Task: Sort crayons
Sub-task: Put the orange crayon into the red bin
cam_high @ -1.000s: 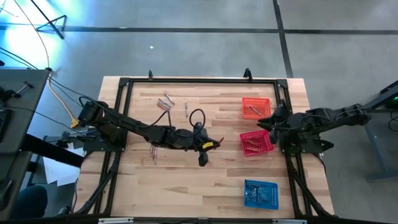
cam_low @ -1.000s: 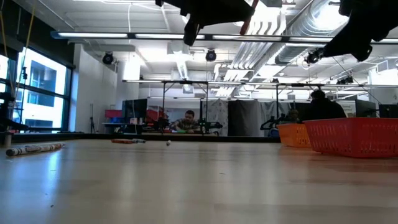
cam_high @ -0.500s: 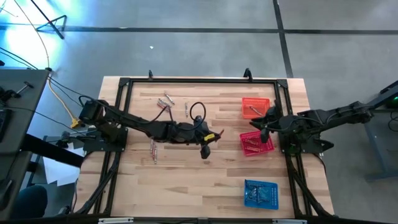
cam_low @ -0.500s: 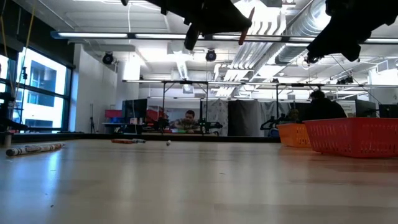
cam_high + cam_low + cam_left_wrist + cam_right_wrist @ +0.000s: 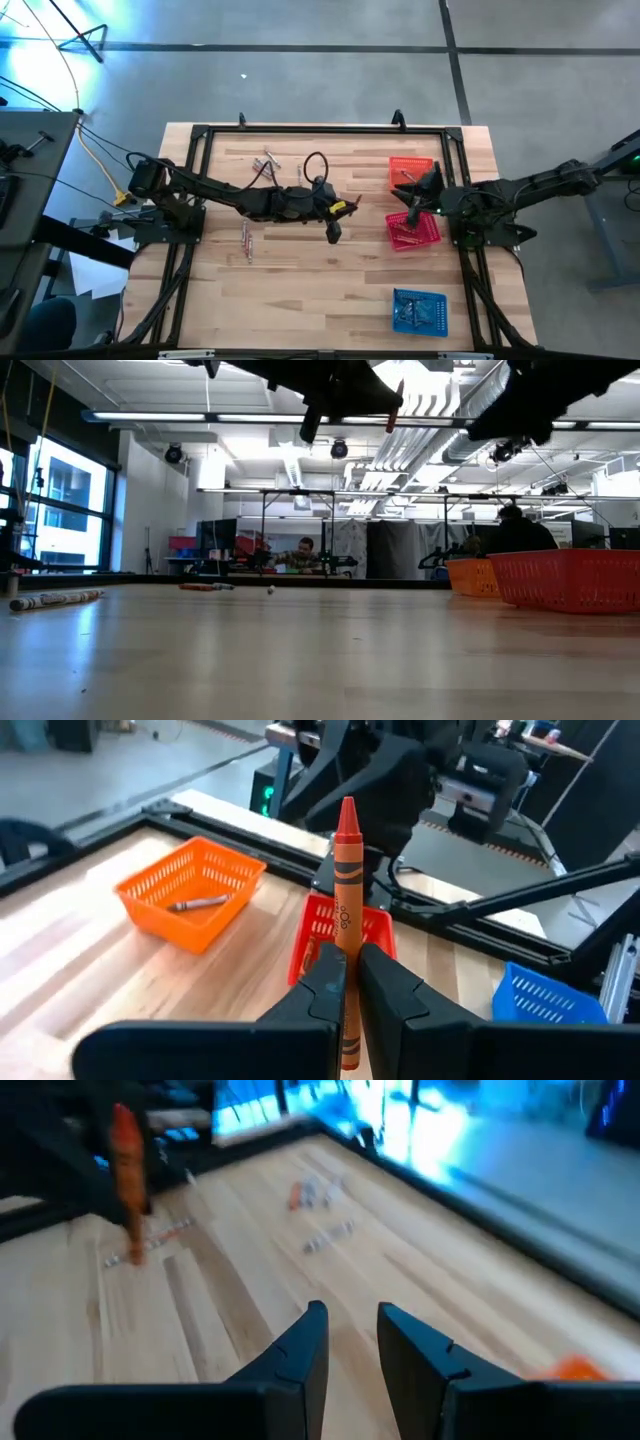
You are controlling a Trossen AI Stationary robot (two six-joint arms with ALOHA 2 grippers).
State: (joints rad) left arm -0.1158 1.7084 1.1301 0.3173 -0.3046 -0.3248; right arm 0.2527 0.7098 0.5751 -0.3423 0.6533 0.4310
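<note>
My left gripper (image 5: 345,982) hangs over the middle of the table (image 5: 345,208), shut on an orange crayon (image 5: 346,870). That crayon also shows far off in the right wrist view (image 5: 126,1150). My right gripper (image 5: 350,1335) is open with nothing between its fingers. It hovers by the orange and red baskets (image 5: 407,193). Loose crayons lie flat on the table at the far left (image 5: 266,163) and the left (image 5: 246,241). One grey crayon (image 5: 200,903) lies in the orange basket (image 5: 150,885). My left gripper pinches the orange crayon's lower half (image 5: 346,965) between its two fingers. The fingers come nearly level from the table's left and lie across the crayon. It stands upright, pointed tip (image 5: 347,808) up, lifted clear of the table.
The orange basket (image 5: 412,160) stands at the far right, the red basket (image 5: 425,238) with several crayons in front of it, and the blue basket (image 5: 420,310) at the near right. A black frame (image 5: 200,140) borders the table. A person sits far behind the table (image 5: 303,552).
My left gripper has carried the orange crayon toward the table's far edge and a little to the right, keeping it upright and clear. My right gripper has reached toward the table's left, out over the baskets, and turned somewhat.
</note>
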